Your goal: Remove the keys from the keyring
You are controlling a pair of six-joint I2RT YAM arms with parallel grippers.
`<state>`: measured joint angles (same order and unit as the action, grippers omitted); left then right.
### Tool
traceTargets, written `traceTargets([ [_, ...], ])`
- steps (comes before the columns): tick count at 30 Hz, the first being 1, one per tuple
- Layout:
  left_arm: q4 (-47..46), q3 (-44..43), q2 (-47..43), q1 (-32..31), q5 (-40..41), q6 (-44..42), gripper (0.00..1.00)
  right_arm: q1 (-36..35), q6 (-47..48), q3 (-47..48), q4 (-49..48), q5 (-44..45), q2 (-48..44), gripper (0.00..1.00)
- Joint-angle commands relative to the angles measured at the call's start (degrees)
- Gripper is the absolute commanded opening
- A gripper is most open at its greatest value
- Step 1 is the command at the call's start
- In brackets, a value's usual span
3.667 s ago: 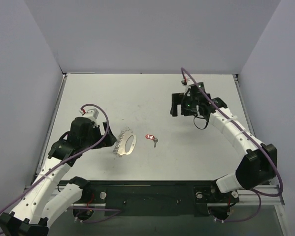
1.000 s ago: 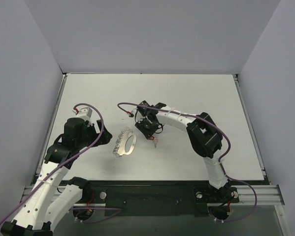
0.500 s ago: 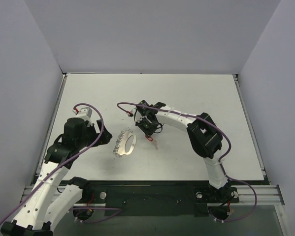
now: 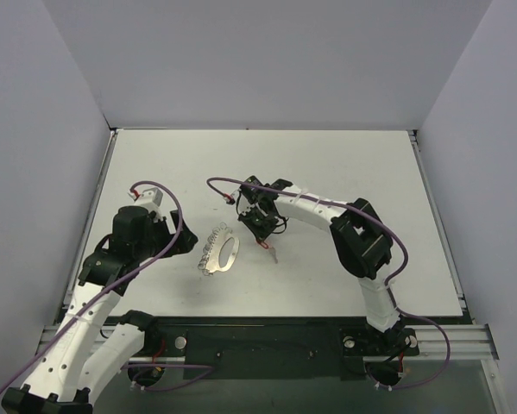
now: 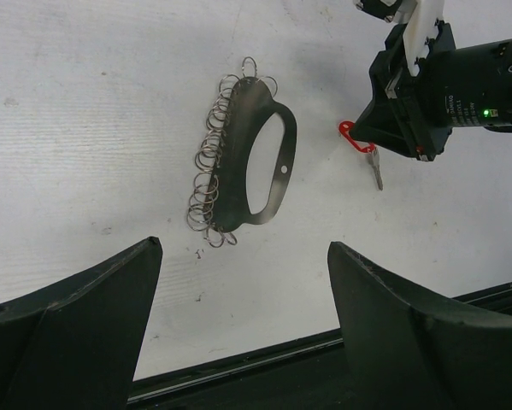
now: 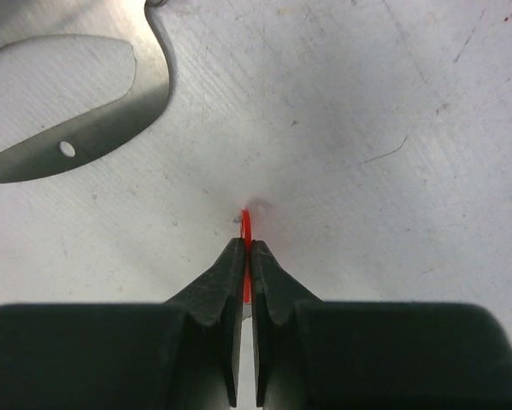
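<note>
The grey key [image 4: 264, 244] is on the red keyring clip, just right of the metal plate. My right gripper [image 4: 261, 235] is shut on the red clip [image 6: 246, 224], which shows edge-on between the fingertips [image 6: 234, 256]. The other thing is a flat metal plate with an oval hole and several wire rings along its left edge; it lies flat on the table. My left gripper [image 5: 243, 248] hangs open, short of the plate, with nothing between its fingers [image 5: 85, 316].
The white table [image 4: 327, 172] has a raised rim on the left [image 4: 103, 190] and right [image 4: 426, 190]. A black rail [image 4: 267, 336] runs along the near edge by the arm bases. The right arm's purple cable [image 4: 219, 184] loops above the key.
My right gripper has closed on the red keyring clip, and the clip now stands on edge. The left arm and the metal plate have not moved.
</note>
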<state>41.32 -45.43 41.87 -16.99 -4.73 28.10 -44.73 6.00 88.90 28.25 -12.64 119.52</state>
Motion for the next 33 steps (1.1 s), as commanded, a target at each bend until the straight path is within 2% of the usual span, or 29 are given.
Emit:
traceTargets([
  [1,-3.4,0.1,0.7,0.5,-1.9,-0.8,0.89,-0.4,-2.1,-1.0,3.9,-1.7,-5.3,0.0],
  [12,-5.4,0.9,-0.6,0.4,-4.0,-0.6,0.9,-0.8,-9.7,-3.8,3.8,0.4,-14.5,0.0],
  [22,-15.7,4.8,-6.4,0.4,-8.8,5.1,0.95,-4.5,-21.5,-7.2,2.0,3.2,-26.5,0.0],
  [26,-22.9,7.4,-7.8,0.4,-17.4,8.5,0.95,-8.2,-24.9,-8.0,1.0,5.3,-31.2,0.0],
  [29,-28.2,10.4,-9.2,0.5,-21.5,17.0,0.96,-10.2,-27.2,-8.0,0.8,6.3,-34.4,0.0],
  [33,-34.3,11.4,-8.7,0.5,-28.8,19.4,0.94,-11.7,-31.7,-7.6,0.8,8.4,-38.0,0.0],
])
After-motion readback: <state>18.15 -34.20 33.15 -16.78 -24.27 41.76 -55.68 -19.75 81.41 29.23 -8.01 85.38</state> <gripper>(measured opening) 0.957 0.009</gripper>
